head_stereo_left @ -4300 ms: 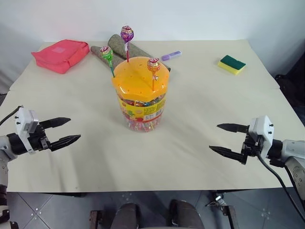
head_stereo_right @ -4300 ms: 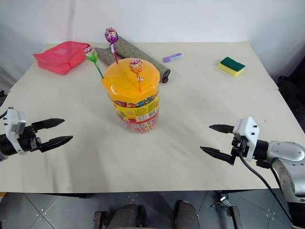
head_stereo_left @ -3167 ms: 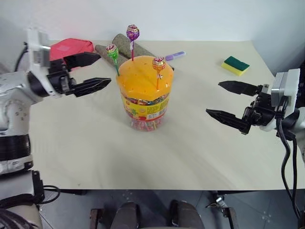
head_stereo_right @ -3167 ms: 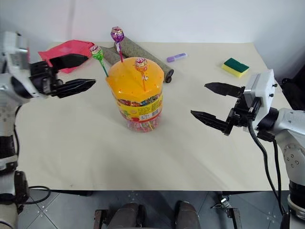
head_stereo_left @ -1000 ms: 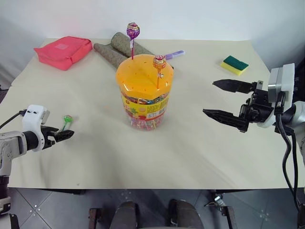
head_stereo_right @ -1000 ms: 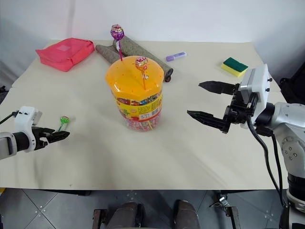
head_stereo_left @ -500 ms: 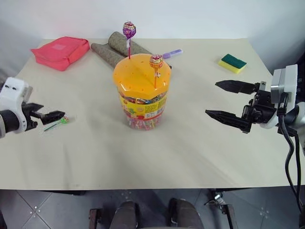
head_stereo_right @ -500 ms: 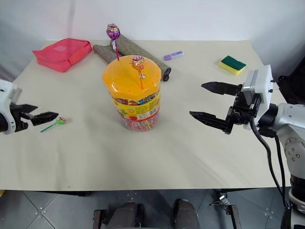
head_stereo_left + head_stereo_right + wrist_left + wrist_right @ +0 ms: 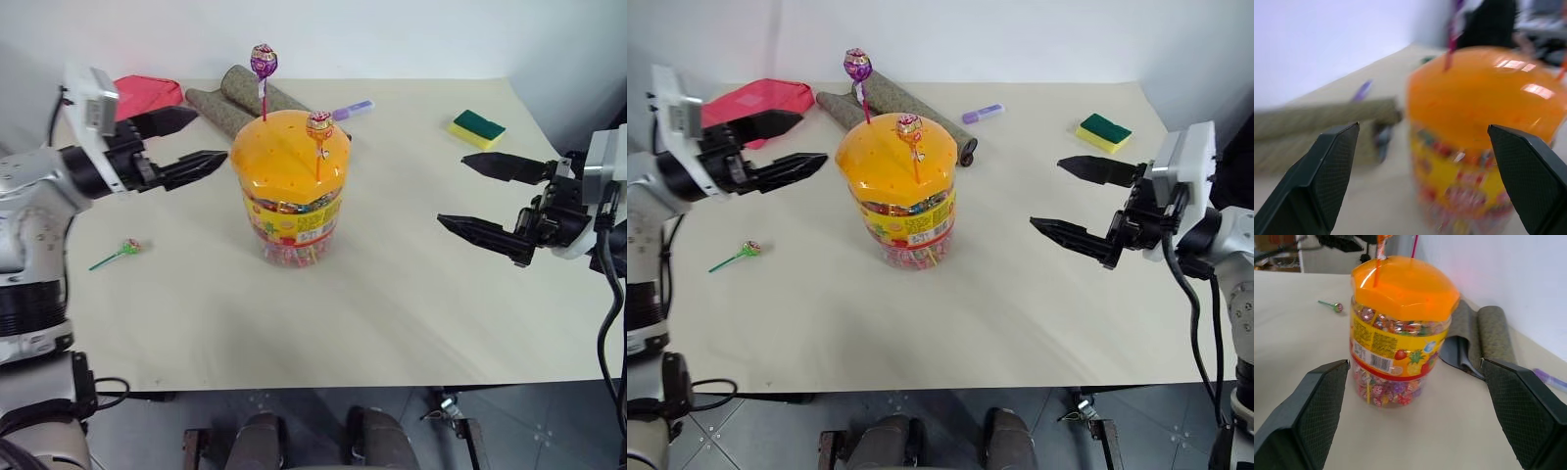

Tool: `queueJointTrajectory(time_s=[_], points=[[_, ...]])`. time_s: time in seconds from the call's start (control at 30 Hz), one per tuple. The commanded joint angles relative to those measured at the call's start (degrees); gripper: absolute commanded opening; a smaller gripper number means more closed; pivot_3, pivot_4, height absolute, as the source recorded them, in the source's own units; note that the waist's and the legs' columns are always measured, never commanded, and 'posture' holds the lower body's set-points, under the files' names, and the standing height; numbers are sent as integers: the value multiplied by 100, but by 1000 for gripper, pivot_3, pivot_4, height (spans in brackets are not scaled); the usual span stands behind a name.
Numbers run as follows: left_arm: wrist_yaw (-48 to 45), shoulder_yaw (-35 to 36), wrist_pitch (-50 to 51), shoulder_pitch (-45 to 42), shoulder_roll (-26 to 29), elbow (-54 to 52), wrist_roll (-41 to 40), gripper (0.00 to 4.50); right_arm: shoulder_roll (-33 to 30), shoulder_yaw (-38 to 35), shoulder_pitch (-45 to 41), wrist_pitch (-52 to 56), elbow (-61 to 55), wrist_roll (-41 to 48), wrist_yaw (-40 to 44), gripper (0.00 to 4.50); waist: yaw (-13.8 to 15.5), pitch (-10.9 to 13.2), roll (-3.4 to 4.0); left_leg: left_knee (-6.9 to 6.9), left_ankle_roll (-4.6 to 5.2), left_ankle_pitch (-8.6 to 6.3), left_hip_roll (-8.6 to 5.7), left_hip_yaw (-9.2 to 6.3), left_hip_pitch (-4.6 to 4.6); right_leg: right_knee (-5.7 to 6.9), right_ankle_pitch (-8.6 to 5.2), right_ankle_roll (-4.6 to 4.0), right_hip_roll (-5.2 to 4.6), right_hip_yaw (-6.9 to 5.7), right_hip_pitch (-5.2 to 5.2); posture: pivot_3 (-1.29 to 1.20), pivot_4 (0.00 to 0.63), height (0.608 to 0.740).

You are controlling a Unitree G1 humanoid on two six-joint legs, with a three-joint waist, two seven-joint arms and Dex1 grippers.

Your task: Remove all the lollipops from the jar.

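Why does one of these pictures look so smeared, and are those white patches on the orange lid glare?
Left wrist view: the jar and the rolled cylinders are smeared, likely motion blur; the white patches on the orange lid are glare. Right wrist view: the jar's label reads sharply.

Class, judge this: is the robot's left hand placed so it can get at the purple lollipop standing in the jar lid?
Probably yes. The left hand is open beside the jar, with nothing between it and the purple lollipop.

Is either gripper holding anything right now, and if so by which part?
Nothing is held. The left gripper and the right gripper are both open and empty, on either side of the jar. The green lollipop lies on the table.
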Motion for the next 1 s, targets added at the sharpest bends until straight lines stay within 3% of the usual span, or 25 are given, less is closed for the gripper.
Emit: queueJointTrajectory(time_s=[0.03, 0.27, 0.47, 0.57, 1.0], points=[[-345, -210, -852, -663, -390, 816, 190, 4460, 28, -325, -57, 24, -236, 327, -147, 4500, 3, 0, -1, 0, 0, 0, 0, 0, 0, 0, 0, 0, 0, 0, 0, 0, 150, 740], [-630, -499, -1976, -1963, -1313, 2770, 618, 4460, 185, -346, -95, 244, -742, 872, -669, 4500, 3, 3, -6, 2, 5, -2, -3, 0, -2, -3, 2, 3, 0, -2, 0, 0, 150, 740], [-800, -538, -2378, -2693, -1660, 3703, 826, 4460, 241, -469, 151, 222, -1010, 955, -993, 4500, 2, 5, -9, 3, 9, -4, -3, 0, -4, -5, 3, 5, 0, -3, 0, 0, 150, 740], [-849, -634, -2156, -2840, -1531, 3731, 971, 3907, 280, -611, 424, 178, -1194, 938, -1183, 4500, 1, 5, -9, 3, 12, -5, -3, 1, -5, -6, 3, 5, -1, -2, 0, 0, 150, 740], [-759, -658, -1731, -3171, -1435, 3554, 1143, 15, 246, -645, 579, 50, -1235, 927, -1324, 4500, 2, 6, -11, 4, 13, -6, -3, 0, -5, -5, 3, 5, -1, -1, 0, 0, 150, 740]])
